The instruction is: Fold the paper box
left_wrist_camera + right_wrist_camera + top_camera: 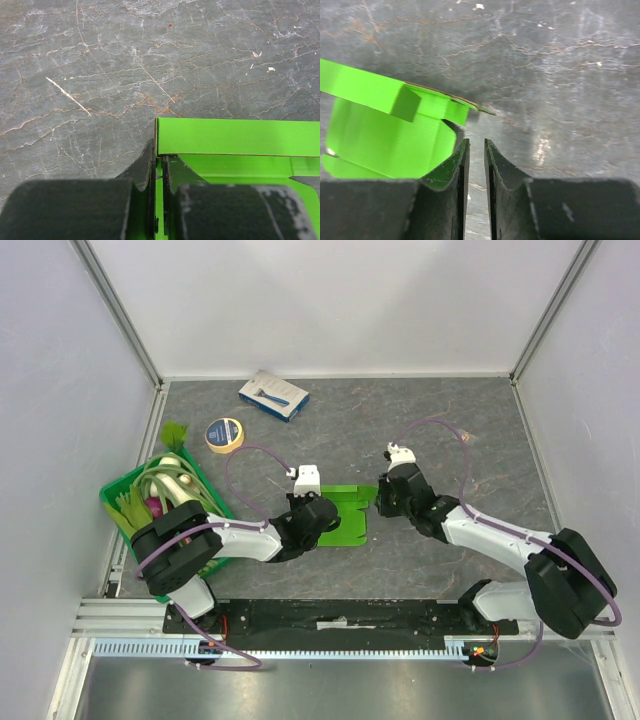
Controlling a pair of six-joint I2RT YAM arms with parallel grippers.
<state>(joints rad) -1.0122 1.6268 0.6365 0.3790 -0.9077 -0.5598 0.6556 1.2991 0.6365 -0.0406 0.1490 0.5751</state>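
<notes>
Grey marbled table (480, 440) with paper box (350, 515), green crate (120, 498), tape roll (224, 434), blue-and-white carton (273, 395).

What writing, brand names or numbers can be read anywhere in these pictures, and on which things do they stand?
No text can be read in any view.
On the blue-and-white carton: there is print, but it is too small to read.
On the tape roll: there is a round blue label in its middle, too blurred to read.
On the paper box: plain green card, no print.
</notes>
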